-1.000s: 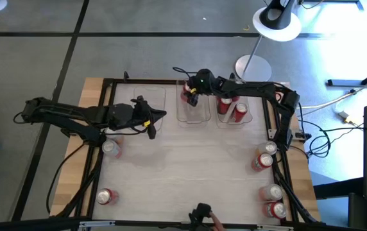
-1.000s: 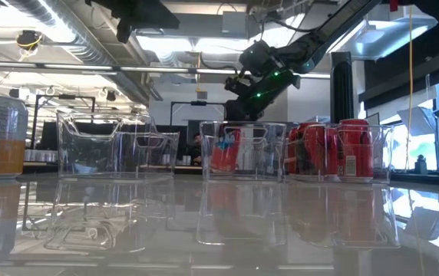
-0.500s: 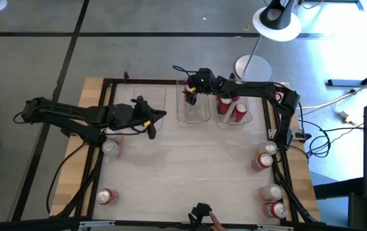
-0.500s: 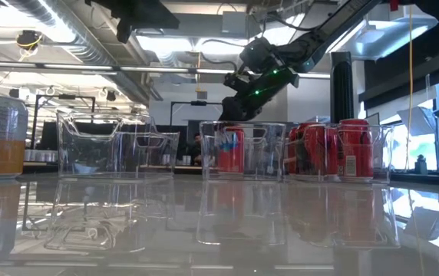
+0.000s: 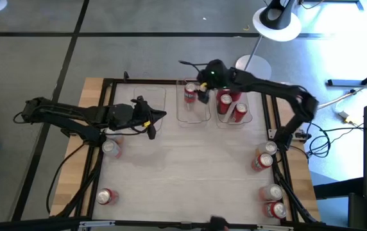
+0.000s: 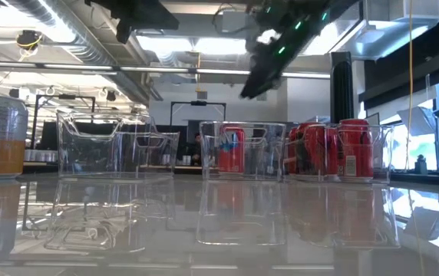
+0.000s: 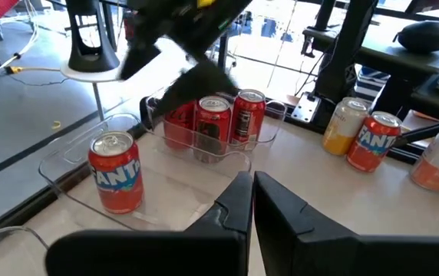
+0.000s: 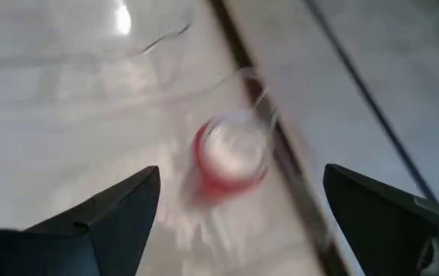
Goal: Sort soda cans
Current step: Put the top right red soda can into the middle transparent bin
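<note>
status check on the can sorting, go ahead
Right gripper open, above the middle bin. Fanta can upright in that bin, released. Left gripper shut, waiting by left bin. Nothing in the way.

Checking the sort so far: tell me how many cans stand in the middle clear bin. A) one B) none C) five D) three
A: the middle bin holds a single red can, seen alone behind its clear wall in the low view, while the right claw is open above it.
</note>
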`<state>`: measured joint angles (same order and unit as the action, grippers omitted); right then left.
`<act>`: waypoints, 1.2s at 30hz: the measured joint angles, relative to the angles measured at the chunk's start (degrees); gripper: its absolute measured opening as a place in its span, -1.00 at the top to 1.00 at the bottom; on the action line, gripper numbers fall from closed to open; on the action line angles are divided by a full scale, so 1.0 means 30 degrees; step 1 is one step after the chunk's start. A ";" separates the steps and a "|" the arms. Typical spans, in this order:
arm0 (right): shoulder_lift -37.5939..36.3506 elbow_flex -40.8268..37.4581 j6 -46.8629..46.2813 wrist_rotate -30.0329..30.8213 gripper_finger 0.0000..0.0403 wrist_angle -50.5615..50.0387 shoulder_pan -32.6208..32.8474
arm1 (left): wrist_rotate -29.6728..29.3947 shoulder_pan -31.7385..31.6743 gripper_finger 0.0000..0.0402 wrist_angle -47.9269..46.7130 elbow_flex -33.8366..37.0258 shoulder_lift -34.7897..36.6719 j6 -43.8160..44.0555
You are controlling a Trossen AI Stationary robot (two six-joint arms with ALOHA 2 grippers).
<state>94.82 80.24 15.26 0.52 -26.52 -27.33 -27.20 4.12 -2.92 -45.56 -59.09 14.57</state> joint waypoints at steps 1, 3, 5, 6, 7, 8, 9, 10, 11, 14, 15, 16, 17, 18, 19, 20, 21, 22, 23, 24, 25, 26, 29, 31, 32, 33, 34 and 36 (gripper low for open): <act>-0.0629 0.0131 -0.0020 -0.0031 -0.81 -0.1389 0.0292 | 0.0000 0.0000 0.96 0.0000 0.0000 0.0000 0.0000; -0.1944 0.0311 -0.0327 -0.0033 -0.81 -0.3941 0.1130 | 0.0000 -0.0002 0.96 0.0007 0.0000 0.0000 0.0002; -0.3193 0.0359 -0.1281 -0.0042 -0.81 -0.6065 0.2286 | -0.0005 -0.0015 0.96 0.0003 0.0000 0.0000 0.0000; -0.3822 0.0359 -0.1955 -0.0046 -0.81 -0.6989 0.2964 | 0.0000 -0.0015 0.96 0.0007 0.0000 0.0000 0.0004; -0.4355 0.0359 -0.2645 -0.0047 -0.81 -0.7924 0.3618 | 0.0000 -0.0015 0.96 0.0007 0.0000 0.0000 0.0002; -0.4850 0.0366 -0.3438 -0.0047 -0.81 -0.8805 0.4313 | -0.0006 -0.0015 0.96 0.0007 0.0000 0.0000 0.0007; -0.5328 0.0366 -0.4275 -0.0056 -0.81 -0.9725 0.5008 | -0.0007 -0.0015 0.96 0.0014 0.0000 0.0000 0.0007; -0.5710 0.0366 -0.5106 -0.0067 -0.81 -1.0642 0.5711 | 0.0000 -0.0008 0.96 0.0004 0.0000 0.0000 0.0007; -0.6057 0.0366 -0.5997 -0.0059 -0.81 -1.1502 0.6431 | 0.0000 -0.0015 0.96 0.0007 0.0000 0.0000 0.0007; -0.6780 0.0359 -0.8566 -0.0058 -0.81 -1.3763 0.8649 | -0.0007 -0.0015 0.96 0.0016 0.0000 0.0000 0.0006; -0.6889 0.0359 -0.9407 -0.0055 -0.81 -1.4376 0.9395 | -0.0007 -0.0015 0.96 0.0010 0.0000 0.0000 0.0001; -0.6941 0.0359 -1.0249 -0.0062 -0.81 -1.4924 1.0222 | -0.0007 -0.0015 0.96 0.0011 0.0000 0.0000 0.0005; -0.6947 0.0359 -1.1130 -0.0059 -0.81 -1.5448 1.0999 | -0.0007 -0.0015 0.96 0.0022 0.0000 0.0000 0.0004; -0.6936 0.0352 -1.2100 -0.0058 -0.81 -1.5871 1.1740 | -0.0007 -0.0015 0.96 0.0022 0.0000 0.0000 0.0003; -0.6930 0.0344 -1.3127 -0.0065 -0.81 -1.6261 1.2493 | -0.0007 -0.0015 0.96 0.0015 0.0000 0.0000 0.0007; -0.6909 0.0344 -1.4147 -0.0069 -0.81 -1.6572 1.3174 | -0.0007 -0.0015 0.96 0.0015 0.0000 0.0000 0.0007; -0.6879 0.0344 -1.5205 -0.0061 -0.81 -1.6744 1.3870 | -0.0007 -0.0015 0.96 0.0022 0.0000 0.0000 0.0022; -0.6837 0.0344 -1.6250 -0.0054 -0.81 -1.6848 1.4510 | -0.0007 -0.0008 0.96 0.0022 0.0000 0.0000 0.0094; -0.6803 0.0344 -1.7397 -0.0040 -0.81 -1.6942 1.5129 | -0.0007 -0.0007 0.96 0.0015 0.0000 0.0000 0.0194; -0.6781 0.0338 -1.8634 0.0058 -0.81 -1.6990 1.5766 | -0.0007 -0.0007 0.96 0.0015 0.0000 0.0000 0.0363; -0.6786 0.0279 -1.9886 0.0274 -0.81 -1.6980 1.6388 | -0.0007 -0.0007 0.96 -0.0006 0.0000 0.0000 0.0459; -0.6806 0.0169 -2.1184 0.0448 -0.81 -1.7036 1.7006 | -0.0007 -0.0007 0.96 -0.0080 0.0000 0.0000 0.0540; -0.6798 -0.0354 -2.4690 0.0524 -0.81 -1.8138 1.8558 | -0.0014 0.0000 0.96 -0.0753 0.0000 0.0000 0.0627; -0.6795 -0.0827 -2.6962 0.0550 -0.81 -1.9351 1.9383 | -0.0009 0.0000 0.96 -0.1101 0.0000 0.0000 0.0697; -0.6801 -0.1095 -2.8115 0.0543 -0.81 -1.9951 1.9721 | -0.0011 -0.0006 0.96 -0.1157 0.0000 0.0000 0.0736; -0.6801 -0.1333 -2.9296 0.0544 -0.81 -2.0405 2.0046 | -0.0013 -0.0007 0.96 -0.1181 0.0000 0.0000 0.0736; -0.6801 -0.1555 -3.0260 0.0550 -0.81 -2.0587 2.0330 | -0.0015 -0.0003 0.96 -0.1211 0.0000 0.0000 0.0736; -0.6801 -0.1927 -3.1785 0.0620 -0.81 -2.0496 2.0734 | -0.0010 -0.0003 0.96 -0.1217 0.0000 0.0000 0.0740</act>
<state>74.41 74.46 -80.09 2.38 -88.01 34.87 -27.23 4.11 -6.57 -45.56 -59.09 16.79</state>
